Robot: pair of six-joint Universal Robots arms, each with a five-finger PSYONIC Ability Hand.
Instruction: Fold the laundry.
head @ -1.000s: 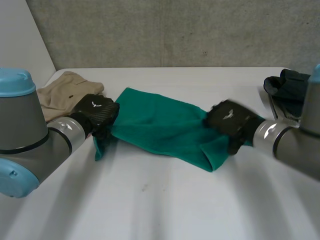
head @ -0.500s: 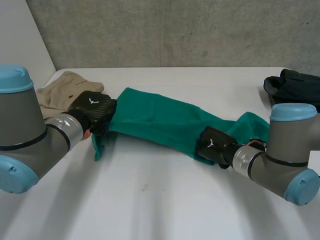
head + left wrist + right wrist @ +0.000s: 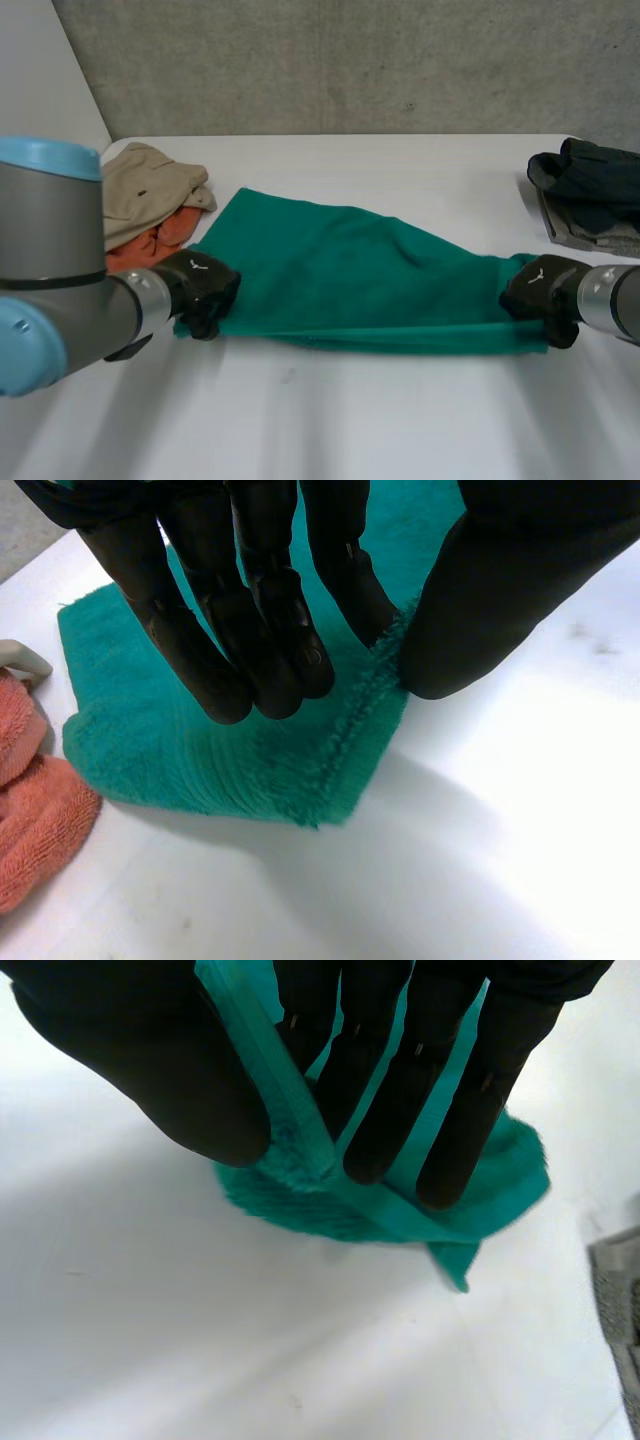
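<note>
Green towel [image 3: 350,270] lies crosswise, long axis hand to hand; left hand [image 3: 200,292] pinches near left corner, right hand [image 3: 535,293] pinches near right corner. Far edge beyond both.

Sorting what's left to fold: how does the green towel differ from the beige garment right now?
The green towel lies spread out across the middle of the table; the beige garment sits crumpled in a heap at the far left corner. The green towel is pinched at its two ends by the left hand and the right hand; the beige garment is untouched, lying over an orange cloth. Both are cloth on the table.
</note>
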